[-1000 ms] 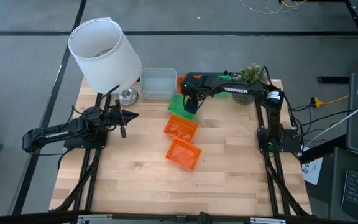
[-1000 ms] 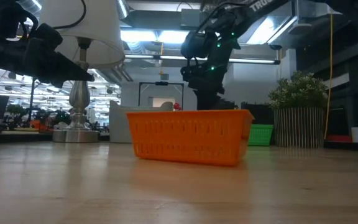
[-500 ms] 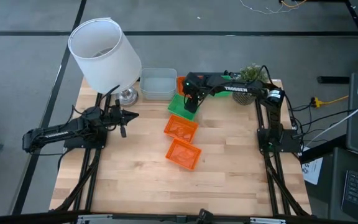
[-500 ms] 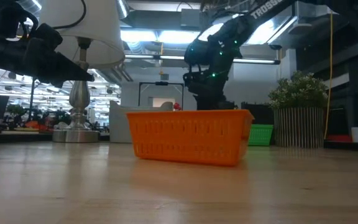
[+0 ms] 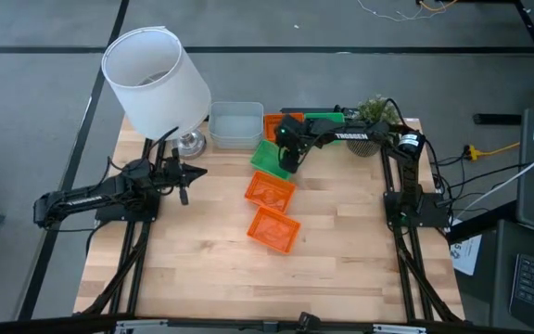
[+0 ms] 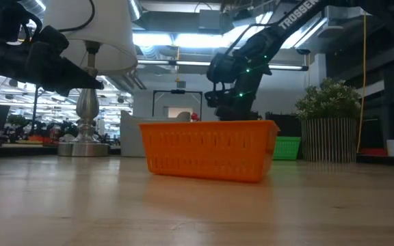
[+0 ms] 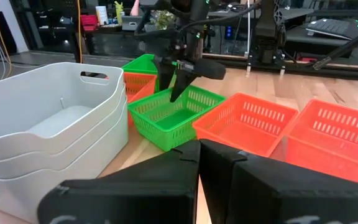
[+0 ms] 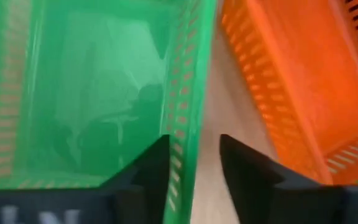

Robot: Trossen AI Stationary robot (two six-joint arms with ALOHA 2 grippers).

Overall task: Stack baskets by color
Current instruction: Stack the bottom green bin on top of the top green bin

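A green basket rests on its bottom on the wooden table, behind two orange baskets. My right gripper points steeply down at it, open. One finger stands inside the basket's back wall and one outside it. A second green basket and another orange one lie further back, beside stacked pale grey baskets. My left gripper waits shut and level at the table's left. My right gripper comes from above with its fingers across the green basket's back wall. The outer finger stands clear of the wall, with bare wood showing between them. I cannot tell whether the inner finger touches the wall.
A large white lampshade on a metal lamp foot stands at the far left, and a potted plant at the far right. Bare wood covers the table's near half. In the low view the nearest orange basket hides the green one.
My right gripper has come down onto the green basket, sinking behind the orange basket in the low view. The baskets have stayed where they were.
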